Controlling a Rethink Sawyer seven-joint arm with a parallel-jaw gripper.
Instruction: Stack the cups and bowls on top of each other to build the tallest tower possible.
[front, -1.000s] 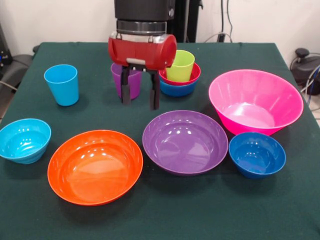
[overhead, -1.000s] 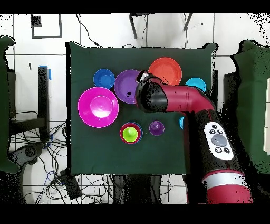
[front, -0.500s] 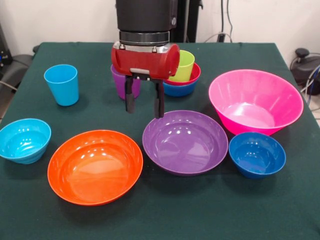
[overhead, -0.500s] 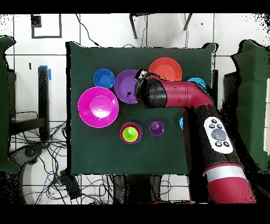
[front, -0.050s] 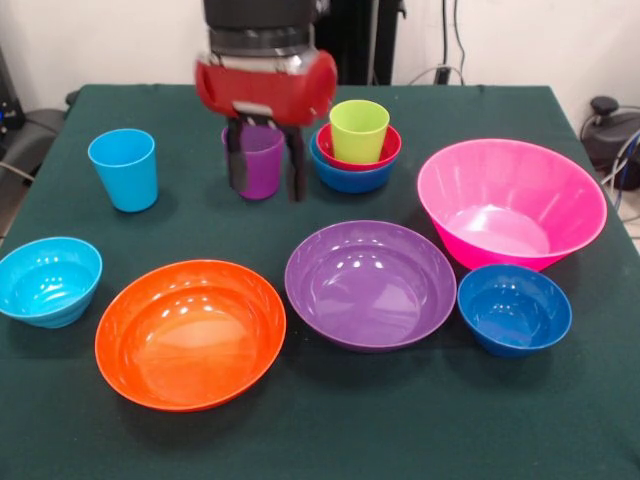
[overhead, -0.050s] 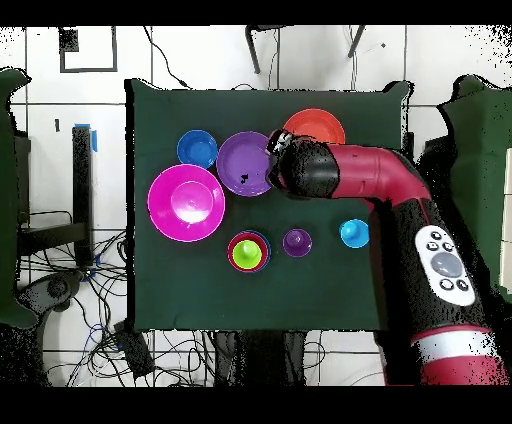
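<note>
Cups and bowls, all upright with mouths facing up, spread over a dark green table (front, -0.050s: 420, 420), read here left to right in the front view. Far left, near the edge: small cyan bowl (front, -0.050s: 48, 280), empty. Behind it, well apart: light blue cup (front, -0.050s: 123, 168), long axis vertical, empty. Next, toward the front: wide orange bowl (front, -0.050s: 190, 332), empty, just beside the wide purple bowl (front, -0.050s: 370, 283), rims almost touching. Further back, between light blue cup and tower: purple cup (front, -0.050s: 259, 160), vertical, partly hidden by the gripper (front, -0.050s: 265, 172). Gripper hanging in front of that cup, dark fingers (front, -0.050s: 236, 167) pointing straight down and spread apart, holding nothing; from overhead, gripper (overhead, -0.050s: 275, 148) seen over the gap between purple and orange bowls. Right of the purple cup, just beside it: tower (front, -0.050s: 356, 148), axis vertical — blue bowl (front, -0.050s: 350, 178) at the bottom, red bowl (front, -0.050s: 385, 152) nested in it, lime green cup (front, -0.050s: 359, 130) standing in the red bowl. Far right: big deep pink bowl (front, -0.050s: 512, 203), empty. In front of it, touching or nearly so: small dark blue bowl (front, -0.050s: 514, 308), empty.
</note>
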